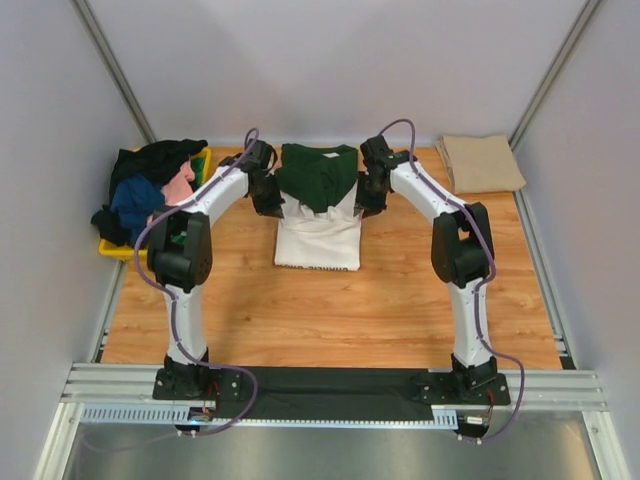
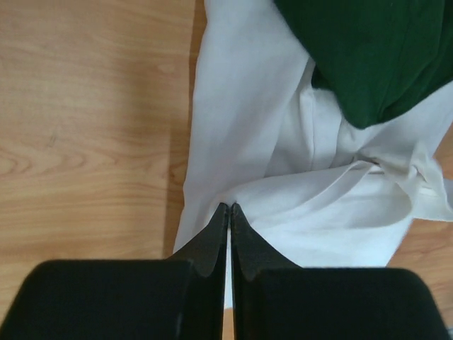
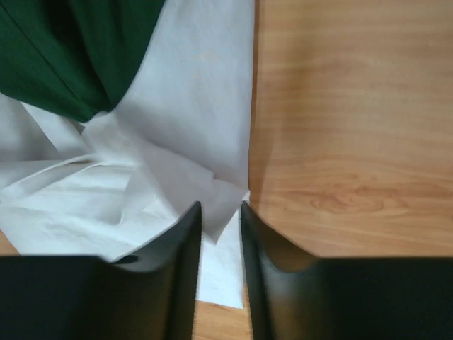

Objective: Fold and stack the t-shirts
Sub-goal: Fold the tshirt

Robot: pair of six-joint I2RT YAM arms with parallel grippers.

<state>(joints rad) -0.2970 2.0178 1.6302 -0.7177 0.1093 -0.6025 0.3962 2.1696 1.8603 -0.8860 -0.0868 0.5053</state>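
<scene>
While above wooden table [image 1: 330, 310] (grey walls [image 1: 330, 70]), left pincer [image 2: 228, 207] pressed together, right pincer [image 3: 221, 205] slightly spread.

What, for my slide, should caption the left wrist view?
Left gripper shut on the edge of the shirt, green sleeve on top, table beneath.

the wooden table [image 1: 330, 310] bears a cream-and-green tee [image 1: 318, 235], a folded tan tee [image 1: 482, 163] and a yellow tray [image 1: 120, 252].

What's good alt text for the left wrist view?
The left gripper, its black jaws closed together, has its tips at the edge of a rumpled cream t-shirt lying on a wooden table. A dark green sleeve lies over the shirt at top right, and bare wood fills the left.
</scene>
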